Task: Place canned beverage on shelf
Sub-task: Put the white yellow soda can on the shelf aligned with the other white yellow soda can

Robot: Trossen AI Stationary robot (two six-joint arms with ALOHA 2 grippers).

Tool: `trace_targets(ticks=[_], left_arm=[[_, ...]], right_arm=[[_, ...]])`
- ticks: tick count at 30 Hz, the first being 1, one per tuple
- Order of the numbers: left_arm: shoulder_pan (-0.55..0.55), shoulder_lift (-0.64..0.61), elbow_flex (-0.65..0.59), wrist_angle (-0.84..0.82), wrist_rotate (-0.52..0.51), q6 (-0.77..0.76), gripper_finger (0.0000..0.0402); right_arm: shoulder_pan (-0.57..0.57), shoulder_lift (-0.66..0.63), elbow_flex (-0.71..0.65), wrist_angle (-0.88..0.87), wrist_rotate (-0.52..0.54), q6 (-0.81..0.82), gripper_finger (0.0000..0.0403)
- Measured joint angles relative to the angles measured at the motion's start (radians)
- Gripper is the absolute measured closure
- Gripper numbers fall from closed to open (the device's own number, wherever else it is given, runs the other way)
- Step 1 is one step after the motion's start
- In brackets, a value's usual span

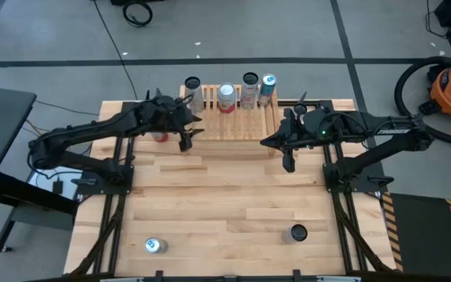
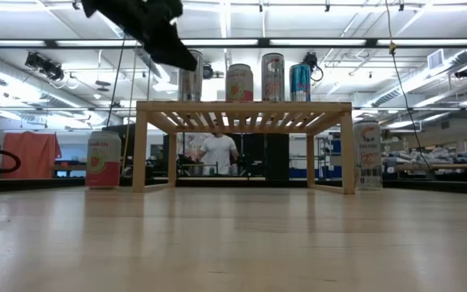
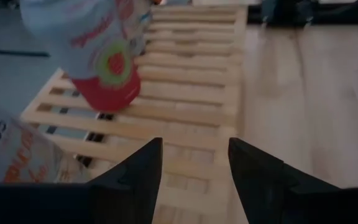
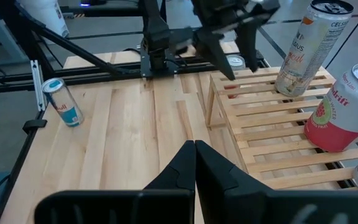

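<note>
The light wooden shelf (image 1: 237, 125) stands at the table's far middle on its side legs (image 2: 140, 146). Several cans stand upright on its slatted top, among them a white and red one (image 1: 226, 96) and a blue one (image 1: 268, 84). My left gripper (image 3: 194, 163) hovers open over the shelf's near left part (image 1: 186, 142), nothing between its fingers. A pink can (image 3: 107, 59) stands on the slats just beyond it. My right gripper (image 4: 195, 155) is shut and empty, raised near the shelf's right end (image 1: 288, 160).
One can (image 2: 104, 160) stands on the table left of the shelf and another (image 2: 367, 154) right of it. A blue can (image 1: 155, 246) and a dark-topped can (image 1: 297, 233) stand near the table's near edge. Bare wood lies between them and the shelf.
</note>
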State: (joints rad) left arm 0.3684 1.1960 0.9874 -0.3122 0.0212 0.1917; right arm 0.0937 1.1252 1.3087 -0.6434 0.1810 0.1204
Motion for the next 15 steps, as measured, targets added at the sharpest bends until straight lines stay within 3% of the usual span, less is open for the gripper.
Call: trace_targets(ticks=[9, 15], left_arm=[[-0.106, -0.118, 0.0, -0.042, -0.115, -0.079, 0.0209], [-0.173, -0.176, 0.0, -0.082, -0.12, -0.11, 0.0209]], right_arm=[[-0.002, 0.0, 0.0, 0.076, -0.002, -0.128, 0.0393], [-0.006, 0.002, 0.0, 0.111, 0.008, -0.073, 0.0393]])
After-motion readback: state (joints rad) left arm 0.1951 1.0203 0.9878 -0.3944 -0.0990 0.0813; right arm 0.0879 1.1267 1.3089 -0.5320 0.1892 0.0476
